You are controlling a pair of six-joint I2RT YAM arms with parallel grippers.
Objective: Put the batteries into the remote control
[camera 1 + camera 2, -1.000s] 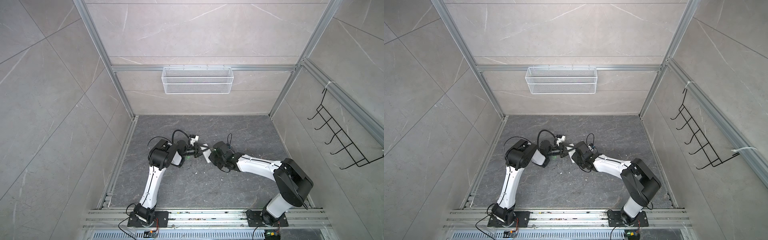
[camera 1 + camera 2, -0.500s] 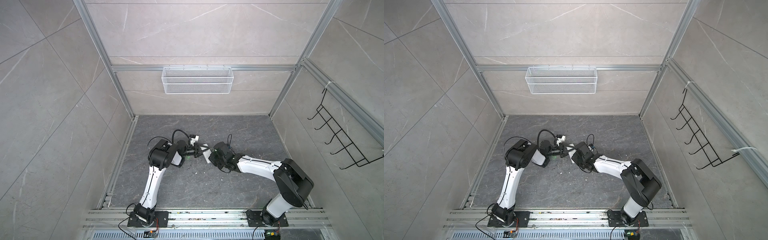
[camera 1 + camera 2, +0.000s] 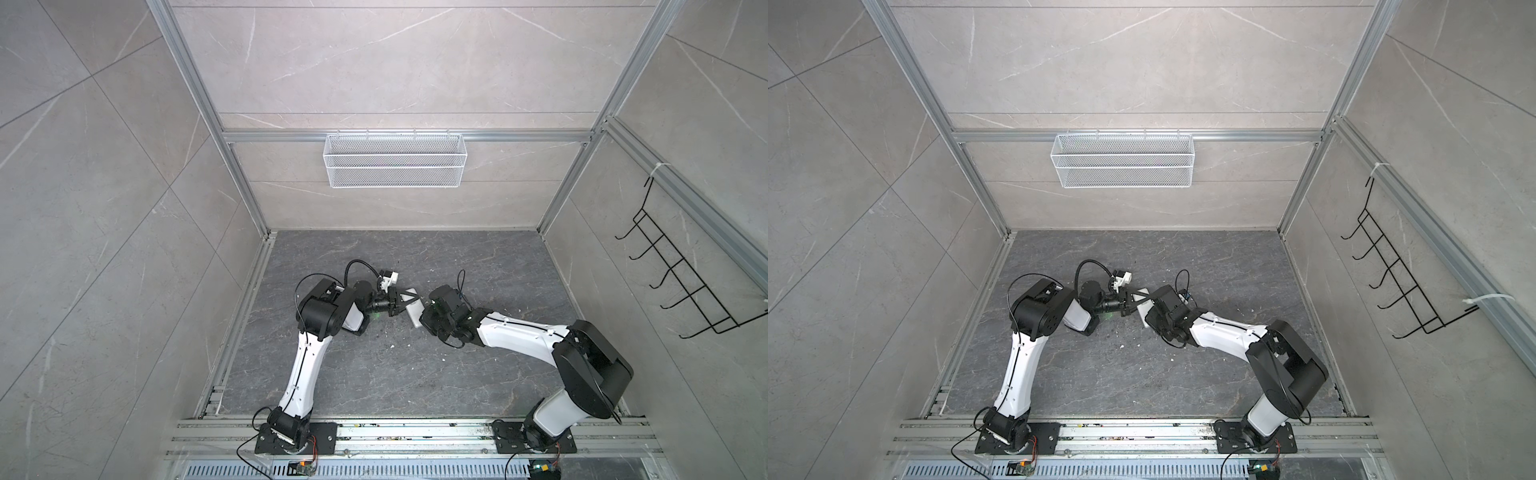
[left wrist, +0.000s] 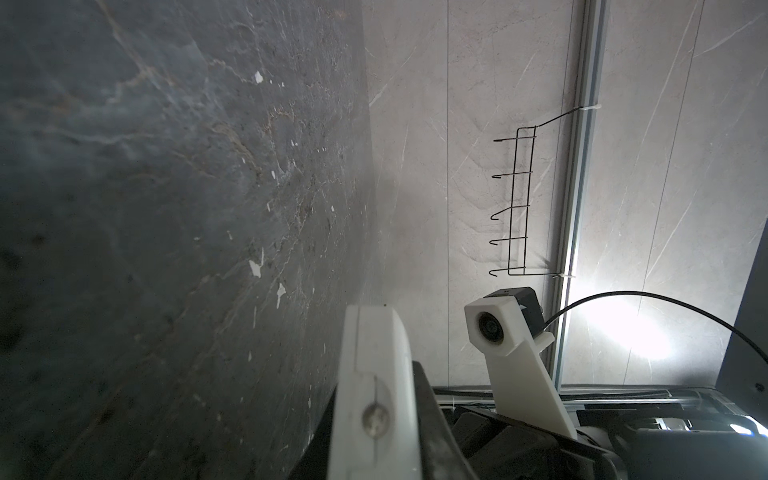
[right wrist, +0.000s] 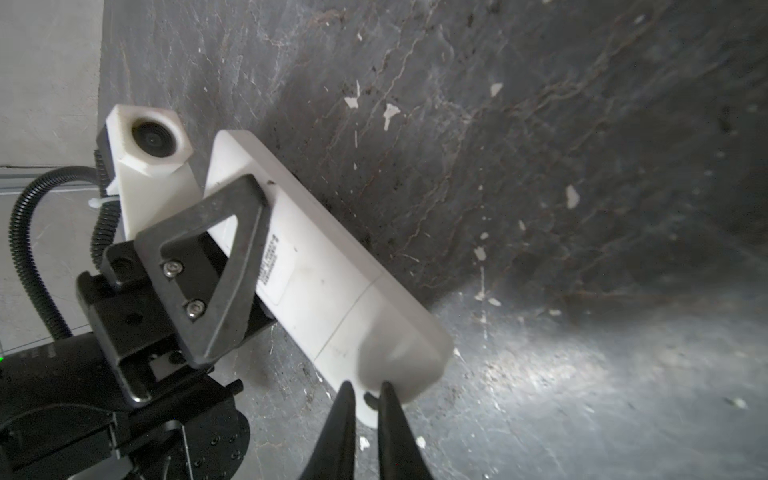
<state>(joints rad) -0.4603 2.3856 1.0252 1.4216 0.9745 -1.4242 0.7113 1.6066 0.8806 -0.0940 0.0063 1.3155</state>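
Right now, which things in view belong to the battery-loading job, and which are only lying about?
For the job: white rectangular plastic remote control, clamped in the left gripper; right gripper at its end. No batteries visible.
Lying about: white wire mesh basket, black wire hook rack, white specks on the grey floor.

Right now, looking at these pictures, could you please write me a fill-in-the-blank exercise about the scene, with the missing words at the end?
1. The remote control held in the left hand is ____ in colour.
2. The right wrist view shows the remote control's ____ side, with a label and no buttons.
3. The wall-mounted hook rack is ____ in colour.
Missing words: white; back; black.
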